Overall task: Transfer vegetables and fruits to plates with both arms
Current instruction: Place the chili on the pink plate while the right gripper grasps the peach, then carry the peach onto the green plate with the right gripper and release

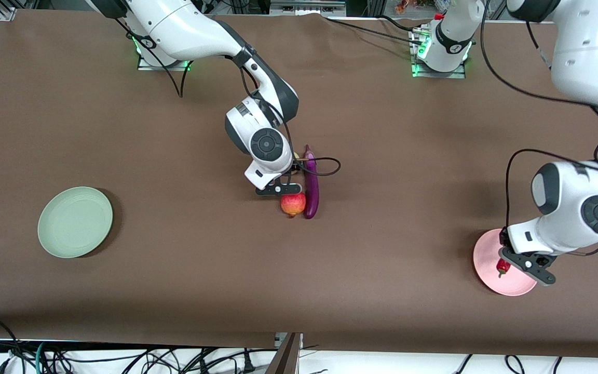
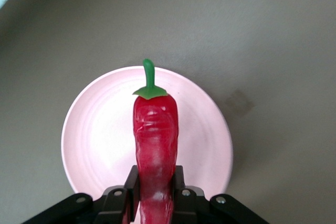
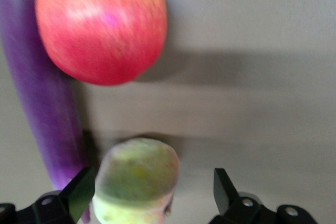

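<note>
- Scanning from the biggest thing down, we see the brown table [image 1: 174, 270] with a round pale green plate [image 1: 75, 222] on the right arm's side and a round pale pink plate [image 1: 491, 259] at the left arm's end, both toward the front camera.
- We find the long glossy purple eggplant [image 1: 311, 183] mid-table, its long axis running toward and away from the front camera; the red apple-like fruit [image 1: 293, 203] touches it near its nearer end.
- We place the right gripper [image 3: 152, 192] low over the yellowish peach [image 3: 137, 174], fingers spread wide on either side of it, not yet closed; the apple lies nearer the camera than the peach, the eggplant just beside it.
- We see the left gripper [image 2: 153, 195] over the pink plate, clamped on the curved red chili pepper [image 2: 155, 140], green stem pointing away from the fingers. We judge release is next.
</note>
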`<state>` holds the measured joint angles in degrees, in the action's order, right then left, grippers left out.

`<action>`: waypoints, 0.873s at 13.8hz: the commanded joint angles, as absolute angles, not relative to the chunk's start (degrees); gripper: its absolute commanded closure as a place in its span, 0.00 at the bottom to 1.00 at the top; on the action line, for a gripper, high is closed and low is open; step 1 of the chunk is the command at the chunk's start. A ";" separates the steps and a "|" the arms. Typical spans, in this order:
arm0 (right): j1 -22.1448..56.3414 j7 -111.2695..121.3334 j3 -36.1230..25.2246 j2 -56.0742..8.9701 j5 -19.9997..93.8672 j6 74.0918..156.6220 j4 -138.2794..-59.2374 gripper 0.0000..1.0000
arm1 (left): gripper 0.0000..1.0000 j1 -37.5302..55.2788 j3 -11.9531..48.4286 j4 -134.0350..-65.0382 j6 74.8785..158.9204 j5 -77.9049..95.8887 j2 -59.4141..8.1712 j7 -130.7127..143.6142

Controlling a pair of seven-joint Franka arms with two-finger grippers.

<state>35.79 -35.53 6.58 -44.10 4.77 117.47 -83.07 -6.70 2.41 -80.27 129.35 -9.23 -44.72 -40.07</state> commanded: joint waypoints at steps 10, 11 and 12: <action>36.21 -35.51 7.03 -43.50 5.45 117.33 -83.32 0.00 | 0.00 -7.03 3.16 -76.29 123.60 -6.86 -44.40 -42.45; 36.21 -35.51 7.12 -43.59 5.62 118.12 -83.32 0.00 | 0.00 -6.68 3.16 -76.29 120.88 -6.25 -42.21 -42.28; 36.21 -35.68 7.12 -43.59 5.71 118.21 -83.32 0.00 | 0.00 -6.42 3.16 -76.29 117.89 -6.07 -40.10 -42.19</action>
